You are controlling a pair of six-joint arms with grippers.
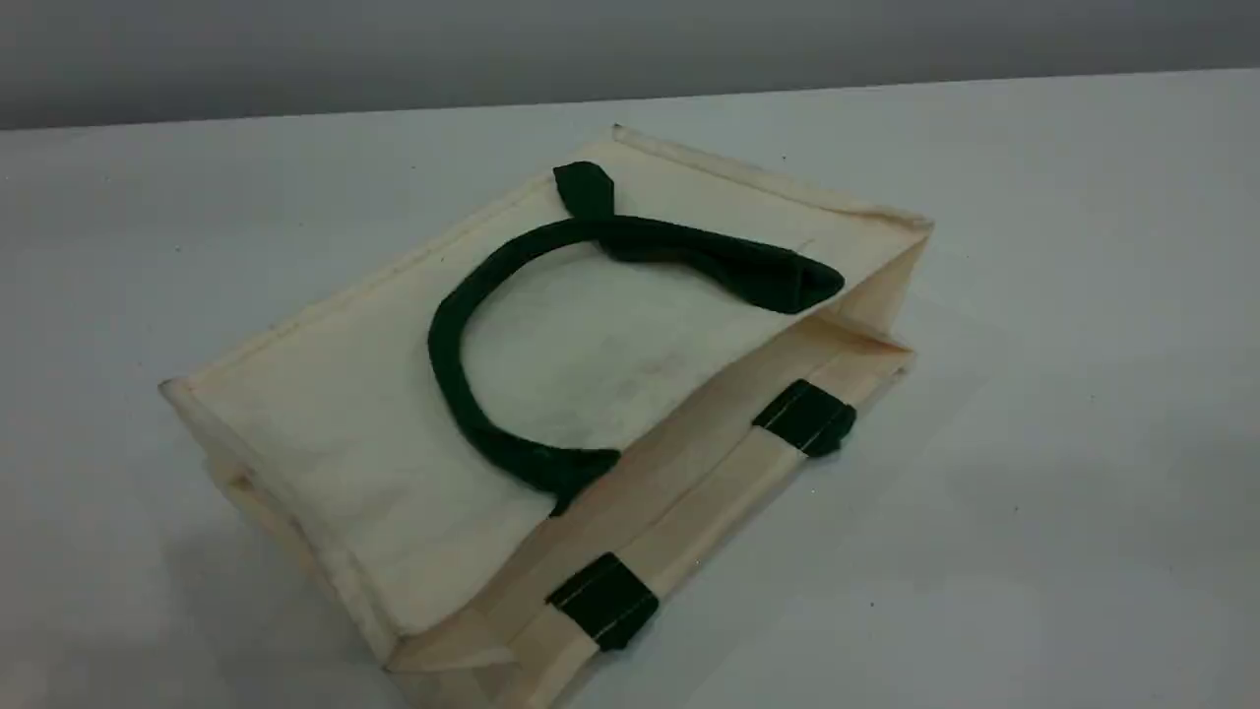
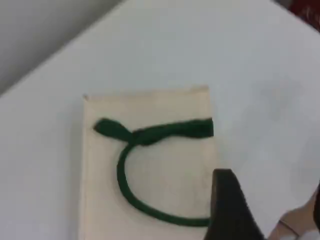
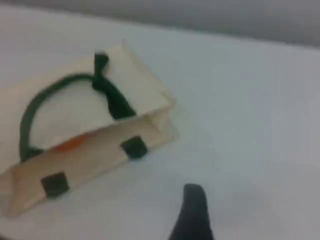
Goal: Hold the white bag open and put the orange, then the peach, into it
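Bag point(image 1: 374, 463) and nothing else occupies the counter point(image 1: 1063, 414) in the scene view: the white canvas tote lies flat on its side at the centre, its mouth turned toward 4 o'clock, one dark green handle point(image 1: 463, 394) flopped in a loop over the upper panel. The mouth gapes only a little; no arm reaches into this view.

In the right wrist view a streak of orange point(image 3: 70, 144) shows inside the mouth, just under the upper panel's edge. It is blurred, but it reads as the orange already lying in the bag. The peach appears in no view, so whether it is inside too, or off camera, cannot be told.

The left pincer point(image 2: 227, 205) hangs above the bag's 4 o'clock side and the right pincer point(image 3: 192, 210) hangs over bare counter at 5 o'clock of the mouth. Both are spread wide and empty, touching nothing.

Judged from this, the orange step looks done; the peach's placement remains unconfirmed.
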